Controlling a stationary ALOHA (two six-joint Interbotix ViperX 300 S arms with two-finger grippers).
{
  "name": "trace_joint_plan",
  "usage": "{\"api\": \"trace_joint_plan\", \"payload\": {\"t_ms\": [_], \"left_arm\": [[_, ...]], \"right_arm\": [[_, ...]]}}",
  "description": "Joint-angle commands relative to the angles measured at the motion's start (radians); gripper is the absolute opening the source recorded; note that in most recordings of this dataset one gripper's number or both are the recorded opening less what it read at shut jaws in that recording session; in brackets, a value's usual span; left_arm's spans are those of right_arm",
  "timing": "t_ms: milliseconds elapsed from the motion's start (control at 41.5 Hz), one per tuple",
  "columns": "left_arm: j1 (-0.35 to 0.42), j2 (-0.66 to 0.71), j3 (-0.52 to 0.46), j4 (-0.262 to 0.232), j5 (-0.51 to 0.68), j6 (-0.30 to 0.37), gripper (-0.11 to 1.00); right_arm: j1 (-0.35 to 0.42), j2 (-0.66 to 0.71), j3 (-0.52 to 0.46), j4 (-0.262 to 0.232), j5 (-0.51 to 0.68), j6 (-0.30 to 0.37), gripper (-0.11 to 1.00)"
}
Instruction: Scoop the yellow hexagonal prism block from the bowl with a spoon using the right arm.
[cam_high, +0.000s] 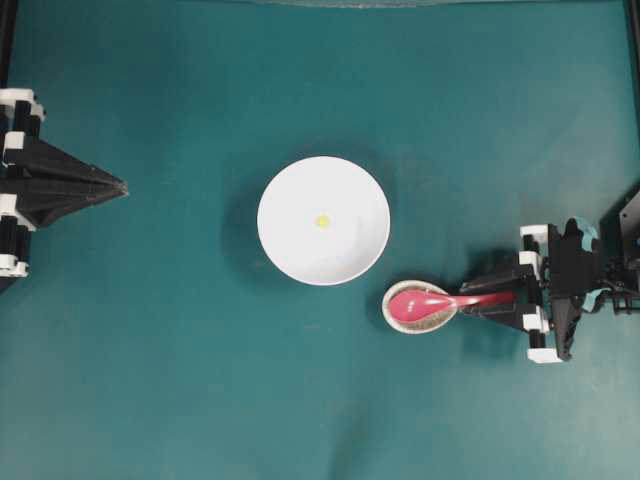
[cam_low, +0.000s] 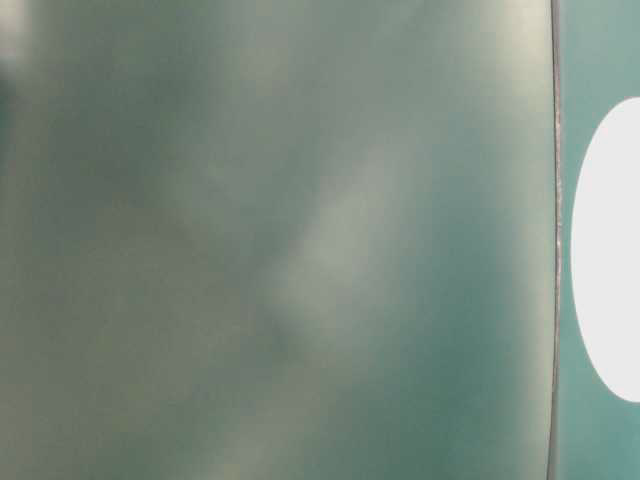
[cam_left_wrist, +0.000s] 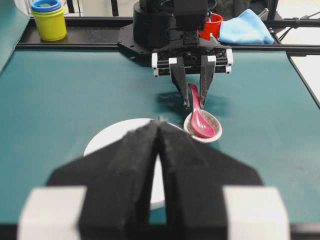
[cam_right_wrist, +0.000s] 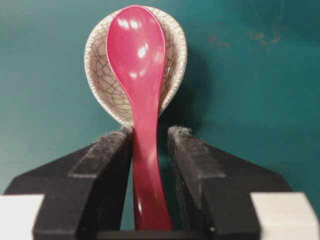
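Observation:
The yellow hexagonal prism block (cam_high: 322, 221) lies near the middle of the white bowl (cam_high: 290, 250) at the table's centre. Right of the bowl, the pink-red spoon (cam_high: 420, 300) rests with its scoop in a small crackled beige dish (cam_high: 420, 328) and its handle pointing right. My right gripper (cam_right_wrist: 150, 132) straddles the spoon (cam_right_wrist: 135, 55) handle: the left finger touches it and a narrow gap shows at the right finger (cam_right_wrist: 182, 137). My left gripper (cam_high: 122, 187) sits at the far left, shut and empty, its tips (cam_left_wrist: 160, 120) pointing toward the bowl (cam_left_wrist: 107, 137).
Beyond the table's far rail, behind the right arm's base, stand a yellow cup with blue rings (cam_left_wrist: 48, 20), a red cup (cam_left_wrist: 215, 24) and a blue cloth (cam_left_wrist: 245, 27). The table-level view is blurred, showing only a white shape (cam_low: 610, 250) at its right edge.

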Motion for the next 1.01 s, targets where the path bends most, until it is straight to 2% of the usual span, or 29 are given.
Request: {"api": "trace_joint_plan", "payload": {"t_ms": [0,217,988], "left_arm": [[0.0,0.008,-0.026,0.003,-0.002,-0.002,0.02],[0.0,0.009,-0.026,0.003,0.003,-0.002,0.02],[0.0,0.008,-0.026,0.003,0.005,-0.002,0.02]], "right_arm": [[0.006,-0.012,-0.005,-0.002,-0.012,0.0,0.39],[0.009,-0.025,-0.014,-0.026,-0.005,0.0,0.39],[0.009,-0.057,0.0,-0.034,0.018,-0.017,0.39]]}}
